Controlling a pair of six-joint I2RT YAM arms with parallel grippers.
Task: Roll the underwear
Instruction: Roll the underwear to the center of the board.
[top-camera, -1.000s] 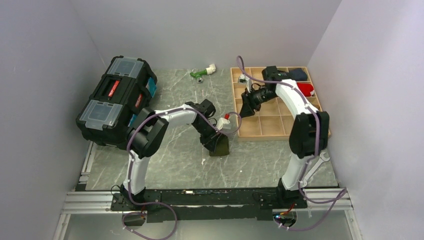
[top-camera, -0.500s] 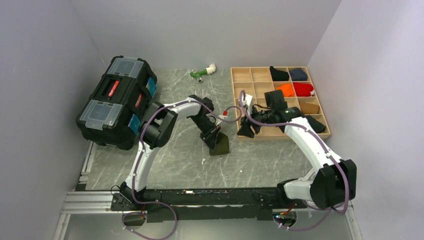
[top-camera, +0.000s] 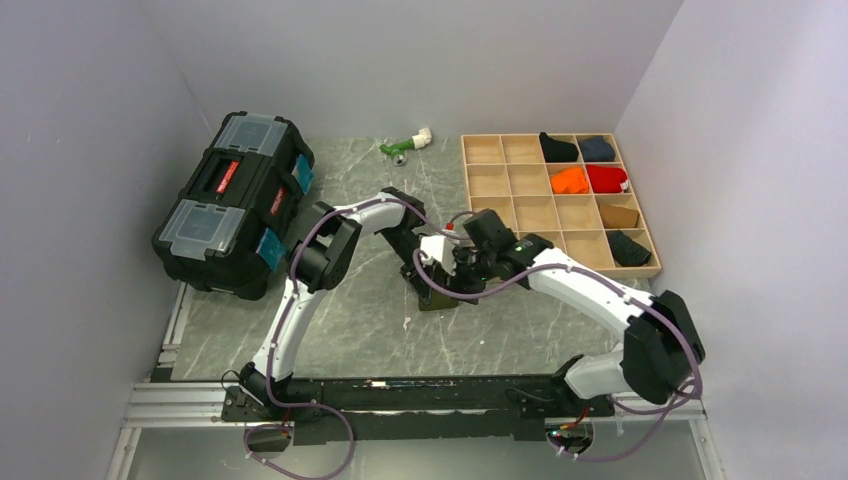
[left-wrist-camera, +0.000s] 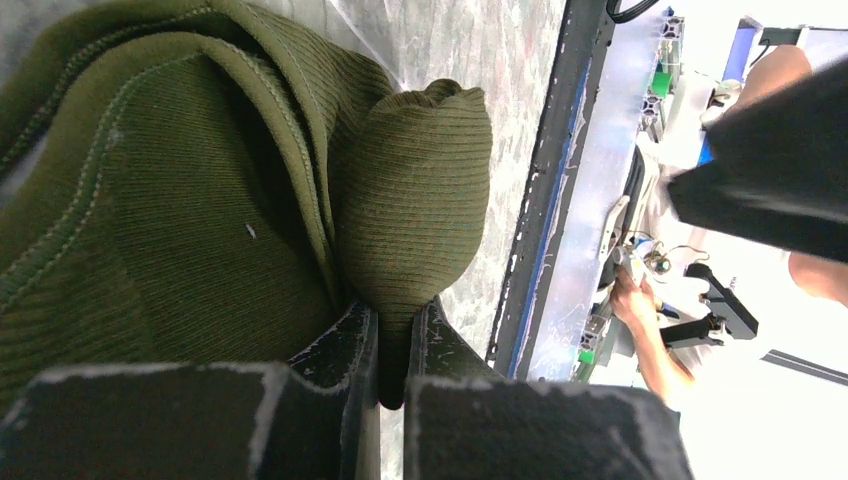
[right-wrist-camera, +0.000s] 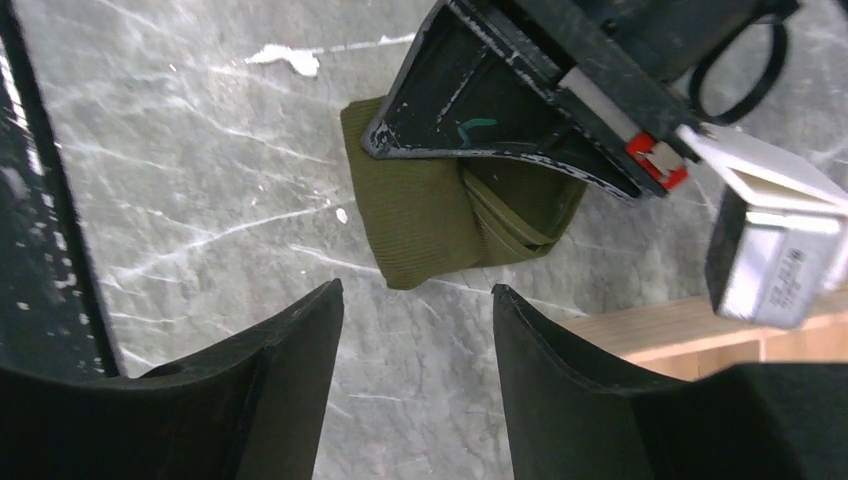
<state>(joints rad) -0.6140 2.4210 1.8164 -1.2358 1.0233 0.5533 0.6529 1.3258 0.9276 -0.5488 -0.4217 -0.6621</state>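
My left arm rises from its base at the near edge, folds at the elbow, then runs right across the grey worktop. The wrist slants shallowly down at the middle of it. There my left jaws are pinched nearly together on a fold of the underwear. In the left wrist view the olive ribbed cloth bulges out just past the two fingers and a thin pleat is caught in the narrow slit between them. The garment lies bunched on the worktop, just off the near left corner of the wooden tray.

My right arm is bent sharply at its elbow on the near right. The forearm stretches left along the near side of the tray, bringing the wrist close beside my left wrist. My right jaws stand partly apart and hold nothing. Between their dark fingers only bare worktop shows. The folded underwear lies just beyond the tips, under my other jaws, and the right fingers do not touch it.
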